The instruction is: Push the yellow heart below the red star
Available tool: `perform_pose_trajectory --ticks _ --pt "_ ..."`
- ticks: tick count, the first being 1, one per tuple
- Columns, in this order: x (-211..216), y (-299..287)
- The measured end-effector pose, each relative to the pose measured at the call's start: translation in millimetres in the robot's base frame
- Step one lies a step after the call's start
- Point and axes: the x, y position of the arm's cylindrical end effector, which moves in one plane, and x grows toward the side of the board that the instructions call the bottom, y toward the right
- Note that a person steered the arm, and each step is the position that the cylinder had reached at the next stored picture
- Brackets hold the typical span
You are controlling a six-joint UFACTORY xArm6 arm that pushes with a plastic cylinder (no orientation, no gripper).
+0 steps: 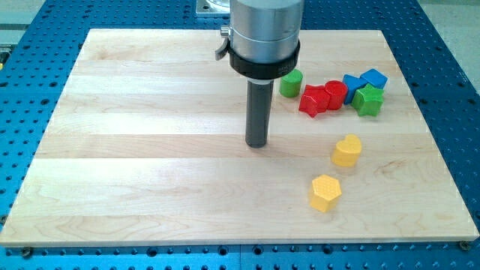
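Note:
My tip [257, 144] rests on the board near its middle. The yellow heart [346, 150] lies to the tip's right, well apart from it. The red star [314, 100] sits above and a little left of the heart, in a cluster of blocks at the view's upper right. The heart stands below the cluster with a gap of bare wood between them.
A yellow hexagon [325, 193] lies below the heart. A red round block [335, 94], two blue blocks [352, 85] [373, 78], a green star [368, 100] and a green cylinder [291, 82] crowd the red star. The wooden board [150, 150] sits on a blue perforated table.

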Motion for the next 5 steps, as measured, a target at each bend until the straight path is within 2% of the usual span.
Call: perform_pose_trajectory --ticks 1,2,5 --pt "19.0 59.3" --pt "24.3 86.6" --pt "-13.2 102.3"
